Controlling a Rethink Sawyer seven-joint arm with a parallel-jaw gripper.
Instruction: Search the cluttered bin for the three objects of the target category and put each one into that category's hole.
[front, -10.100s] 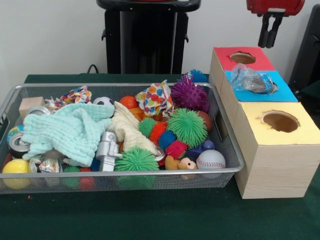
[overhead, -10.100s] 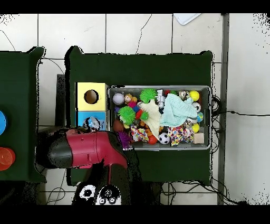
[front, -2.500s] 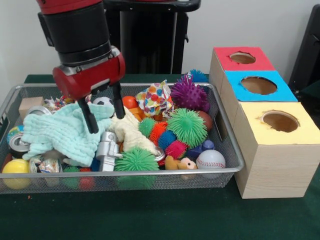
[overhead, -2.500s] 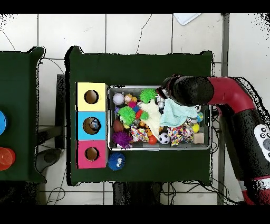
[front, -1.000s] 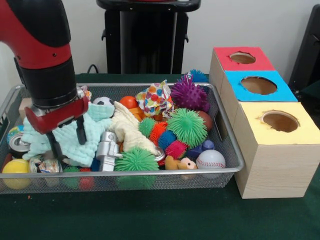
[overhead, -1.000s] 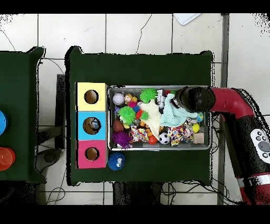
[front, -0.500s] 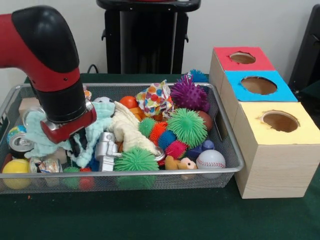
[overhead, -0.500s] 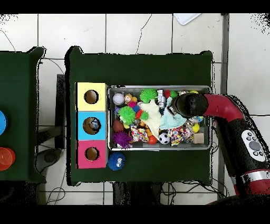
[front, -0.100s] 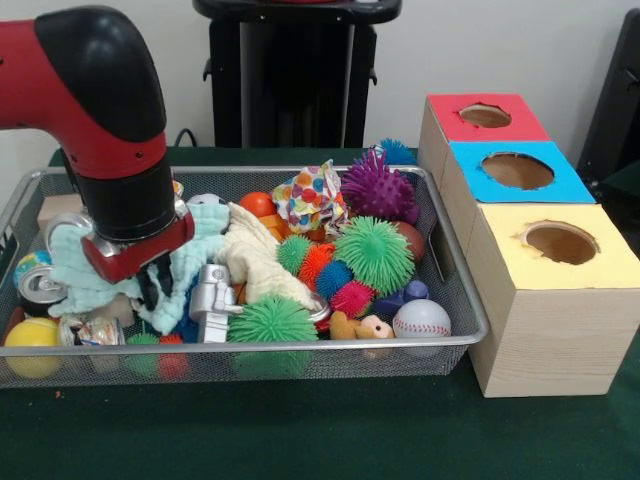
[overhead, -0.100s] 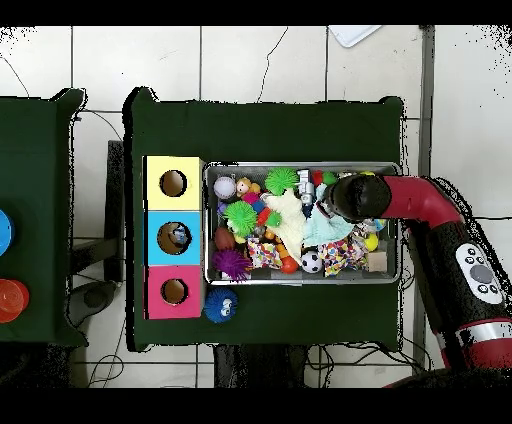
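A: What changed?
B: The red-and-black gripper (front, -0.100s: 150, 288) has dropped into the wire mesh bin (front, -0.100s: 455, 290), bunching the mint-green muslin cloth (front, -0.100s: 85, 275).
A: Clamped?
B: It looks closed on the cloth, so 1 grab seems made.

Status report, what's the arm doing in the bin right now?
Gripper down in the mint cloth, fingers visible against it. Cloth bunched around it, by the silver toy robot. Wire bin crowded; yellow hole empty.

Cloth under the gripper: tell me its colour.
The cloth is pale mint green, a plain waffle weave. The front view shows it best.
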